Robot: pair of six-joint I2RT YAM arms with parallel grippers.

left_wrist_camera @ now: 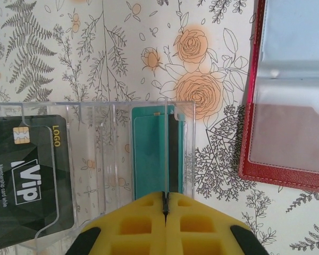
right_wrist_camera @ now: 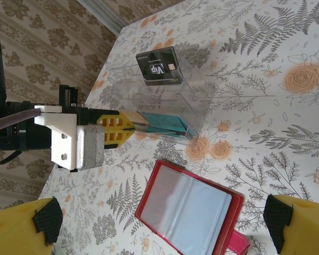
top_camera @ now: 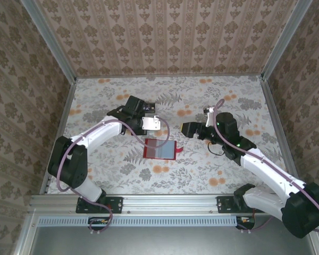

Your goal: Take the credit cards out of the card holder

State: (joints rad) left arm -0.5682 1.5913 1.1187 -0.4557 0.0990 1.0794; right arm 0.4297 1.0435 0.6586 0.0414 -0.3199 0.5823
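We judged the task near its end. The left claw [left_wrist_camera: 166, 204] was pressed together on the near edge of a teal card [left_wrist_camera: 149, 154], which lay in a slot of the clear tray [left_wrist_camera: 90, 154]. A black card [left_wrist_camera: 26, 175] sat in another slot of that tray. The card holder [left_wrist_camera: 248, 133] lay open on the floral surface [left_wrist_camera: 69, 53], just beside the tray, and its clear pockets looked empty to us. The right claw [right_wrist_camera: 163, 220] hung spread wide off to the side of the holder, gripping nothing. Next, we reckoned, the left claw would need to let go of the teal card and draw back without dragging it out of its slot.
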